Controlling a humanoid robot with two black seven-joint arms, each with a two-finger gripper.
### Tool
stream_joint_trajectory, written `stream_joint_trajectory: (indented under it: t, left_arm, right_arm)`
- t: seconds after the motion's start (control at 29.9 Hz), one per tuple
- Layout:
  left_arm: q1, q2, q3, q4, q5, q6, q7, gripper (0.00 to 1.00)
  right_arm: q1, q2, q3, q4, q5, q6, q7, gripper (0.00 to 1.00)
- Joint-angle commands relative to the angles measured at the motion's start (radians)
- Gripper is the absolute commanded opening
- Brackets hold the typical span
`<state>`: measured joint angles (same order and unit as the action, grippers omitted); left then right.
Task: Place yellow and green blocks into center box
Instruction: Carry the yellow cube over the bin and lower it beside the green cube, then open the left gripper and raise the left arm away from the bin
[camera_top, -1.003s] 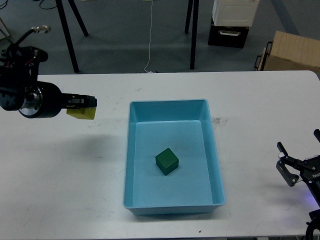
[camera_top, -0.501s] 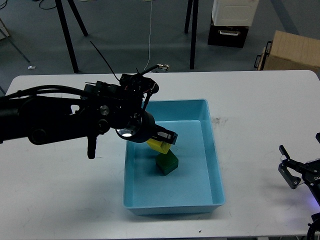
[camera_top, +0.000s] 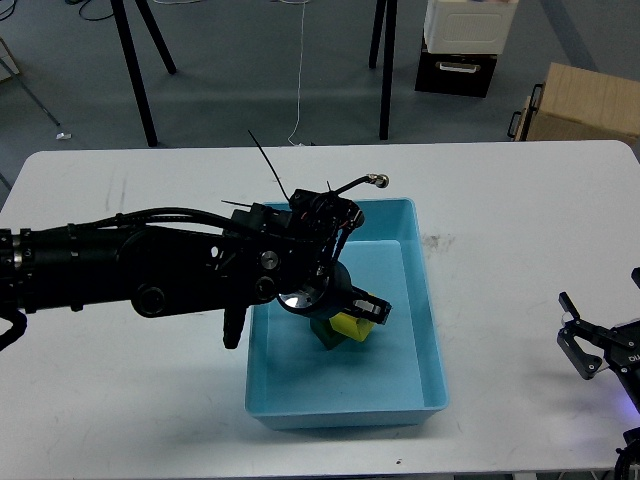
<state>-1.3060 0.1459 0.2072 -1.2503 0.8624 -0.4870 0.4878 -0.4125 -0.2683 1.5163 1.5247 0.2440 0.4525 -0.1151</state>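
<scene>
The left gripper (camera_top: 362, 314) is clamped on the yellow block (camera_top: 350, 327), a matte cube low inside the smooth blue box (camera_top: 432, 330), against the partly hidden green block (camera_top: 322, 334). Since 0.5 s ago it has pushed farther right and lower into the box. The right gripper (camera_top: 578, 345) hangs over the white bench (camera_top: 520, 220), its 2 fingers spread and holding nothing.

Table (camera_top: 140, 400): fills the near part of the view; floor beyond its far edge.
Box (camera_top: 438, 340): on the table, centre, slightly right.
Left arm (camera_top: 150, 280): enters from the left, reaches across the table and over the box's left wall.
Left gripper (camera_top: 362, 312): inside the box, at its middle.
Yellow block (camera_top: 350, 327): in the box, at the left gripper.
Green block (camera_top: 325, 333): in the box, touching the yellow block's left side, partly hidden.
Right gripper (camera_top: 578, 347): near right edge, over the table, well apart from the box.
Cardboard box (camera_top: 585, 100): far right, on the floor behind the table.
</scene>
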Motion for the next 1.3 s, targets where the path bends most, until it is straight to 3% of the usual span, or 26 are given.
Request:
stream_joint_trajectory:
  t: [0.0, 0.84, 0.94, 1.1, 1.27]
  left_arm:
    - [-0.007, 0.011, -0.002, -0.003, -0.002, -0.002, 0.001, 1.00]
    - [-0.065, 0.038, -0.034, 0.003, -0.005, -0.002, 0.001, 1.00]
    - [-0.049, 0.073, -0.205, 0.064, -0.005, -0.002, 0.001, 1.00]
    - [0.056, 0.072, -0.717, 0.233, -0.010, -0.002, 0.001, 1.00]
    - [0.158, 0.078, -1.069, 0.252, -0.132, -0.002, 0.001, 1.00]
  right_arm:
    - [0.000, 0.000, -0.002, 0.000, -0.002, 0.000, 0.000, 0.99]
    - [0.001, 0.001, -0.013, 0.000, -0.026, 0.000, 0.000, 0.99]
    - [0.001, 0.001, -0.013, 0.000, -0.026, 0.000, 0.000, 0.99]
    - [0.018, 0.003, 0.001, 0.000, -0.026, 0.000, 0.006, 0.99]
    - [0.083, 0.005, 0.016, 0.002, -0.025, -0.001, 0.008, 1.00]
